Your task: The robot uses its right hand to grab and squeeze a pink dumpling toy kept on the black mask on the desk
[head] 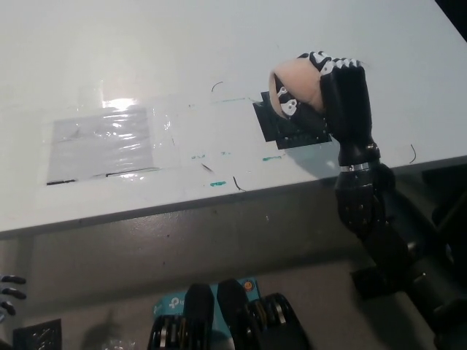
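Item: pink dumpling toy [298,82], held.
My right robot hand [332,91] grips it above the black mask [292,130] on the bench [182,58].

The tabletop [219,51] lies open across its far half and whole left side, with nothing standing on it there. The only things on the left are flat: a clear plastic sheet [102,142] taped down, and a few small marks near the front edge, none of them a bar to a passing hand. At the right, the right hand [321,91] holding the pink dumpling toy [298,80] and its black forearm fill the space above the black mask [288,124], blocking approach from the front right. The left hand [9,290] sits low at the bottom left, below the tabletop's edge.
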`<state>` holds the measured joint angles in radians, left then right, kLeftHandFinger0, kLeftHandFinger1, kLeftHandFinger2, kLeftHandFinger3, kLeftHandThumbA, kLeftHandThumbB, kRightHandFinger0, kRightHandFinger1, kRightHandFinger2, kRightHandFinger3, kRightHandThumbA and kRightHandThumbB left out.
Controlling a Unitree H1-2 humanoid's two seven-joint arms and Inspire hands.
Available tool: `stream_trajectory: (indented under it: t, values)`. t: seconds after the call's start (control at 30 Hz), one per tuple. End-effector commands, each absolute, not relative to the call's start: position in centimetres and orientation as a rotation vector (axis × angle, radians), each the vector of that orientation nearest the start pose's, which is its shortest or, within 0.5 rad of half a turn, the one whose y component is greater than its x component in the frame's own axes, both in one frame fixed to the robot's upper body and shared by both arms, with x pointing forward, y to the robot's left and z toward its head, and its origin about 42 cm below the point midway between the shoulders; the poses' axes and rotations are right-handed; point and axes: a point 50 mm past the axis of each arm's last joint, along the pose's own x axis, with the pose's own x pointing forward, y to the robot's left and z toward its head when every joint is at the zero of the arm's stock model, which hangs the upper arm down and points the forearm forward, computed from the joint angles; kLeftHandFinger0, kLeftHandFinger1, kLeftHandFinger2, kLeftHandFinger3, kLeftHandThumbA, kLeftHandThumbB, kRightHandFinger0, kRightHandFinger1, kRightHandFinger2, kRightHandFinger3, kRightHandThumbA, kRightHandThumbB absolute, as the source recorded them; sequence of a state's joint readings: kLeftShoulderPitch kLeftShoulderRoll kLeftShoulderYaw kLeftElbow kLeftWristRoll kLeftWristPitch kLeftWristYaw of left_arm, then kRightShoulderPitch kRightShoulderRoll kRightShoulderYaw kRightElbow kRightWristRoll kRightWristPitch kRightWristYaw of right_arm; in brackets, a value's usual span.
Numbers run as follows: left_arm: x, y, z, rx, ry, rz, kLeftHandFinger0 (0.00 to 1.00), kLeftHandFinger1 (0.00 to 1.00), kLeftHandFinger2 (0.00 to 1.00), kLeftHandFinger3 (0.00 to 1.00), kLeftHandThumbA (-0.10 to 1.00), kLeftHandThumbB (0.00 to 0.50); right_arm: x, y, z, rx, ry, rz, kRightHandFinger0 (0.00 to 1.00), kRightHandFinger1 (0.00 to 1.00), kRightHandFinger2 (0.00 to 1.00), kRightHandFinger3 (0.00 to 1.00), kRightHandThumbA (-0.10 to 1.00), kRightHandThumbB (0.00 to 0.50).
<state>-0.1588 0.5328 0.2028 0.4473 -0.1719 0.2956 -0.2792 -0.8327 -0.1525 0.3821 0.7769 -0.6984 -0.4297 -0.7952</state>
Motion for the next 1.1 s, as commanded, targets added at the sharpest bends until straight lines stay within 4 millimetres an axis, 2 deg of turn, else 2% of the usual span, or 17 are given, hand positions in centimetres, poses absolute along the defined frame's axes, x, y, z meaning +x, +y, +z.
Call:
stream_trajectory:
  t: [0.0, 0.17, 0.27, 0.33, 0.43, 0.5, 0.53, 0.63, 0.7, 0.77, 0.8, 0.83, 0.87, 0.9, 0.93, 0.97, 1.07]
  values:
    - [31.6, 47.6, 10.9, 0.186, 0.464, 0.095, 0.05, 0.25, 0.38, 0.47, 1.00, 0.500, 50.0, -13.3, 27.0, -0.718, -1.002, -0.149, 0.00, 0.00, 0.35, 0.06, -0.10, 0.242]
    - [31.7, 47.6, 10.9, 0.185, 0.462, 0.109, 0.03, 0.24, 0.36, 0.44, 1.00, 0.489, 50.6, -13.4, 26.4, -0.755, -0.937, -0.119, 0.00, 0.01, 0.46, 0.12, -0.10, 0.223]
    - [31.6, 47.6, 10.8, 0.188, 0.464, 0.093, 0.01, 0.23, 0.36, 0.45, 1.00, 0.500, 51.8, -13.9, 24.7, -0.958, -0.752, -0.016, 0.00, 0.05, 0.49, 0.24, -0.10, 0.217]
    - [31.5, 47.6, 10.7, 0.187, 0.459, 0.090, 0.02, 0.23, 0.36, 0.45, 1.00, 0.500, 52.2, -14.1, 24.1, -0.997, -0.706, 0.007, 0.00, 0.06, 0.49, 0.23, -0.10, 0.179]
    - [31.6, 47.6, 10.8, 0.187, 0.463, 0.088, 0.03, 0.25, 0.38, 0.47, 1.00, 0.500, 53.5, -14.4, 22.7, -1.179, -0.521, 0.073, 0.00, 0.19, 0.55, 0.32, -0.10, 0.088]
    - [31.5, 47.6, 10.9, 0.197, 0.457, 0.088, 0.03, 0.24, 0.37, 0.46, 1.00, 0.500, 54.0, -14.5, 21.9, -1.220, -0.405, 0.104, 0.00, 0.23, 0.54, 0.34, -0.10, 0.019]
    - [31.5, 47.5, 10.9, 0.201, 0.455, 0.089, 0.02, 0.24, 0.36, 0.46, 1.00, 0.500, 54.1, -14.5, 21.2, -1.244, -0.363, 0.106, 0.00, 0.17, 0.44, 0.42, -0.10, 0.041]
    - [31.6, 47.5, 10.8, 0.188, 0.456, 0.095, 0.02, 0.23, 0.35, 0.44, 1.00, 0.500, 54.2, -14.7, 20.7, -1.266, -0.318, 0.121, 0.00, 0.05, 0.27, 0.49, -0.10, 0.057]
    - [31.6, 47.6, 10.8, 0.214, 0.459, 0.087, 0.02, 0.23, 0.35, 0.46, 1.00, 0.500, 54.3, -14.7, 19.8, -1.270, -0.257, 0.119, 0.00, 0.07, 0.32, 0.77, -0.10, 0.058]
    - [31.6, 47.6, 10.7, 0.206, 0.464, 0.083, 0.03, 0.25, 0.37, 0.47, 1.00, 0.500, 54.2, -14.8, 19.6, -1.281, -0.234, 0.121, 0.06, 0.20, 0.53, 0.93, -0.10, 0.072]
    - [31.5, 47.6, 10.6, 0.207, 0.465, 0.081, 0.03, 0.25, 0.37, 0.47, 1.00, 0.500, 54.2, -14.8, 19.5, -1.282, -0.229, 0.120, 0.05, 0.20, 0.51, 0.99, -0.10, 0.073]
    - [31.4, 47.4, 10.8, 0.219, 0.457, 0.089, 0.02, 0.24, 0.37, 0.47, 1.00, 0.500, 54.2, -14.6, 19.4, -1.317, -0.197, 0.117, 0.31, 0.54, 0.78, 1.00, -0.10, 0.067]
    - [31.3, 47.5, 10.7, 0.215, 0.460, 0.092, 0.02, 0.24, 0.37, 0.47, 1.00, 0.500, 54.2, -14.5, 19.4, -1.324, -0.177, 0.123, 0.52, 0.77, 1.00, 1.00, -0.07, 0.057]
    - [31.2, 47.5, 10.6, 0.214, 0.461, 0.092, 0.02, 0.24, 0.38, 0.47, 1.00, 0.500, 54.1, -14.5, 19.3, -1.325, -0.175, 0.124, 0.55, 0.79, 1.00, 1.00, -0.06, 0.056]
    - [31.2, 47.5, 10.6, 0.209, 0.459, 0.085, 0.02, 0.24, 0.38, 0.47, 1.00, 0.500, 54.1, -14.4, 19.4, -1.325, -0.166, 0.123, 0.79, 1.00, 1.00, 1.00, 0.05, 0.089]
    - [31.2, 47.6, 10.5, 0.205, 0.461, 0.083, 0.03, 0.24, 0.36, 0.47, 1.00, 0.500, 54.0, -14.3, 19.4, -1.323, -0.164, 0.121, 1.00, 1.00, 1.00, 1.00, 0.13, 0.124]
    - [31.2, 47.6, 10.5, 0.202, 0.463, 0.087, 0.02, 0.24, 0.37, 0.46, 1.00, 0.500, 53.8, -13.9, 19.8, -1.320, -0.164, 0.109, 1.00, 1.00, 1.00, 1.00, 0.32, 0.217]
